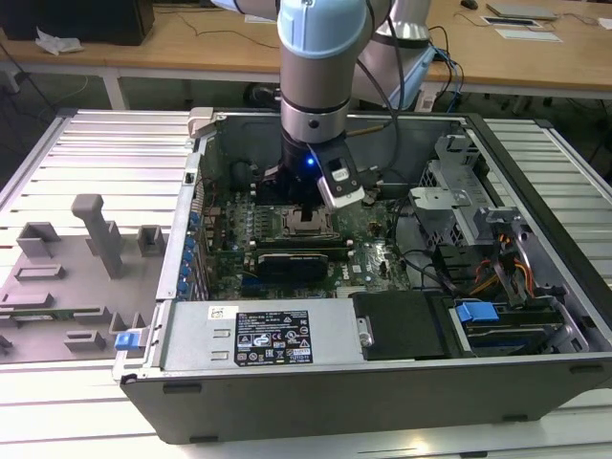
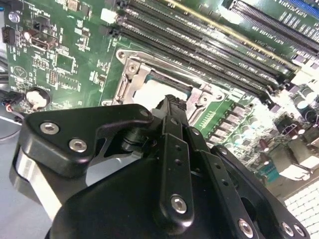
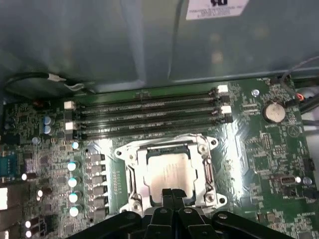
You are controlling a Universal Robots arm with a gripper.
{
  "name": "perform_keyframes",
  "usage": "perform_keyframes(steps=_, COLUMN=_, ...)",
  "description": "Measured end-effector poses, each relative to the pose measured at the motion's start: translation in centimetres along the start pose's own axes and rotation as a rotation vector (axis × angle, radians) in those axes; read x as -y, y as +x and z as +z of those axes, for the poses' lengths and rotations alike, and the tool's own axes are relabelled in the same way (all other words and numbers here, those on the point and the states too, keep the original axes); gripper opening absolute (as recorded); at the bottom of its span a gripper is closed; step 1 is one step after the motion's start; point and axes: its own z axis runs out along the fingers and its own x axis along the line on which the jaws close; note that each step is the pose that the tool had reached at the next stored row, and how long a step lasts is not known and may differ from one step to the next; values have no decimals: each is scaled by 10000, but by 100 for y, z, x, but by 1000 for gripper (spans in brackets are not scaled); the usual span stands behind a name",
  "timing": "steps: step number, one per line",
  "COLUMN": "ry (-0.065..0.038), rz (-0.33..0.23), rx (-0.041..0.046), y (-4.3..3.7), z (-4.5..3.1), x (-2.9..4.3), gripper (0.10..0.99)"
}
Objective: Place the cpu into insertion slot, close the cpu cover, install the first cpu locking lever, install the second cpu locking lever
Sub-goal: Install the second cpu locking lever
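The cpu [image 3: 169, 172] lies flat in the insertion slot [image 1: 308, 222] on the green motherboard, its pale metal top glinting. The cpu cover [image 3: 130, 167], a silvery frame, lies down around the chip, which shows through its window. My gripper [image 3: 174, 194] hangs low over the near edge of the socket with its two black fingertips pressed together, shut, nothing visible between them. In the second wrist view the gripper [image 2: 169, 103] reaches the rim of the cpu cover [image 2: 130, 74], with the cpu [image 2: 149, 92] just beyond. In the exterior view the gripper [image 1: 304, 203] stands straight above the socket. I can make out the locking levers.
Long black memory slots [image 3: 149, 112] run beside the socket, with a coin battery [image 3: 274, 112] further off. The case wall [image 3: 149, 40] rises behind them. The power supply [image 1: 258, 335], a drive cage [image 1: 459, 191] and cables crowd the case. Grey fixtures [image 1: 96, 234] stand outside it.
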Motion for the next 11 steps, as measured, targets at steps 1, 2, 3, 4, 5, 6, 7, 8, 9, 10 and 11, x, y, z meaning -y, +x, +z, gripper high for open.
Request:
perform_keyframes(steps=1, ry=44, rz=-8, rx=9, y=3, z=5, x=-28, gripper=106)
perform_keyframes(steps=2, ry=120, rz=-24, rx=23, y=9, z=12, x=-73, gripper=106)
perform_keyframes(steps=3, ry=145, rz=-28, rx=23, y=9, z=-6, x=-84, gripper=106)
perform_keyframes(steps=4, ry=157, rz=-28, rx=26, y=8, z=-29, x=-88, gripper=106)
perform_keyframes(steps=5, ry=166, rz=-27, rx=27, y=9, z=-35, x=-89, gripper=106)
perform_keyframes(steps=6, ry=165, rz=-28, rx=29, y=8, z=-35, x=-89, gripper=106)
perform_keyframes(steps=7, ry=168, rz=-28, rx=29, y=8, z=-35, x=-89, gripper=106)
perform_keyframes(steps=8, ry=177, rz=-28, rx=29, y=8, z=-36, x=-89, gripper=106)
perform_keyframes(steps=9, ry=186, rz=-28, rx=30, y=8, z=-36, x=-89, gripper=106)
perform_keyframes(steps=10, ry=187, rz=-29, rx=30, y=8, z=-36, x=-89, gripper=106)
perform_keyframes(steps=11, ry=188, rz=-29, rx=30, y=8, z=-36, x=-89, gripper=106)
